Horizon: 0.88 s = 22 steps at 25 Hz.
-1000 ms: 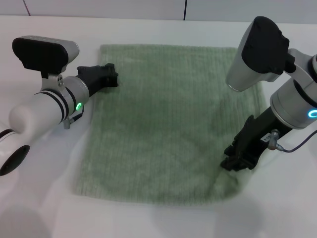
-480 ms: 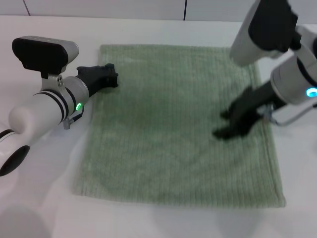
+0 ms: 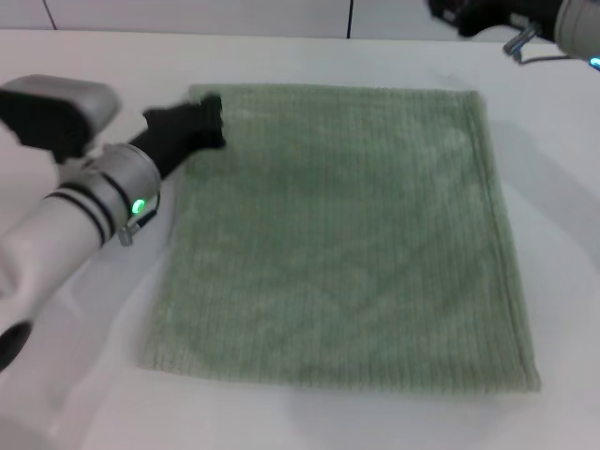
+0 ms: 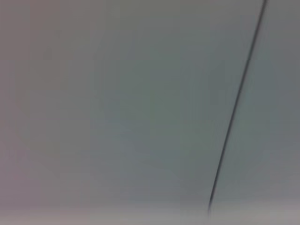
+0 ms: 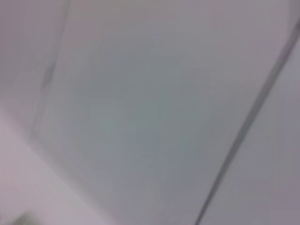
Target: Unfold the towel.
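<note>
Pale sage-green terry towel (image 3: 342,234) flat on white worktop (image 3: 553,187), unfolding looks finished; left gripper (image 3: 208,117) at far-left corner, right gripper (image 3: 469,14) at far edge, jaws unreadable on both; next: retract.

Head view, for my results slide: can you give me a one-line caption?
Towel spread flat on the table; left gripper at its far left corner, right gripper lifted clear beyond it.

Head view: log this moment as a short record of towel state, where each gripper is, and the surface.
towel: spread flat in one layer, roughly square, hems showing along the right edge
left gripper: at the towel's far left corner
right gripper: beyond the towel's far right corner, off the cloth
surface: white table
task state: looks unfolded
</note>
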Tool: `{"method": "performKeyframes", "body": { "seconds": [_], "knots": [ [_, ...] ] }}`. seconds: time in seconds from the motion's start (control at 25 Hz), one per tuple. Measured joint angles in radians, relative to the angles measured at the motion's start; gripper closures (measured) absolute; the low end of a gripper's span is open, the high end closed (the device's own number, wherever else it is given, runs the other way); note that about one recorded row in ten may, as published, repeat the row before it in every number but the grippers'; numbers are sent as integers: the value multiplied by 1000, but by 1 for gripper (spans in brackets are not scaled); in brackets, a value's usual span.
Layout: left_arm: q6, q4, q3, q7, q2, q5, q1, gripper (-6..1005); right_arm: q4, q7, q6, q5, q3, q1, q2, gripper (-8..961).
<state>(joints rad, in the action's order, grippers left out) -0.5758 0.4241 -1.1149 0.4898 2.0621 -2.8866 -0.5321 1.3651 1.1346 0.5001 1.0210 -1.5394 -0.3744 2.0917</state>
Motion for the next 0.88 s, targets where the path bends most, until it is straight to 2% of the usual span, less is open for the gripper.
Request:
{"method": "performKeyframes", "body": {
  "seconds": [0.04, 0.12, 0.24, 0.32, 0.4, 0.56, 0.76, 0.8, 0.84, 0.88],
  "knots": [
    [-113, 16, -10, -19, -1, 0, 40, 990, 0, 0, 0, 0, 0, 0, 0, 455],
    [-294, 27, -42, -59, 0, 0, 106, 989, -52, 123, -91, 139, -18, 9, 0, 454],
    [-474, 25, -87, -91, 0, 0, 162, 987, -117, 281, -208, 312, -69, 12, 0, 453],
    [-538, 14, -103, -91, -2, 0, 177, 986, -140, 330, -296, 361, -115, 15, 0, 452],
    [-587, -2, -127, -82, -3, 0, 188, 985, -143, 339, -446, 362, -205, 22, 1, 452],
    [-608, -18, -151, -71, -5, 0, 192, 982, -120, 335, -548, 350, -263, 33, 1, 450],
    [-609, -30, -156, -72, -6, 0, 184, 810, -76, 299, -704, 348, -320, 36, 1, 448],
    [-610, -32, -156, -74, -6, 1, 183, 810, -97, 286, -827, 338, -376, 16, 1, 448],
    [-612, -34, -156, -76, -5, 2, 181, 810, -97, 286, -827, 338, -376, 16, 1, 448],
    [-612, -34, -156, -76, -5, 2, 181, 810, -121, 280, -907, 325, -418, 1, 1, 448]
  ]
}}
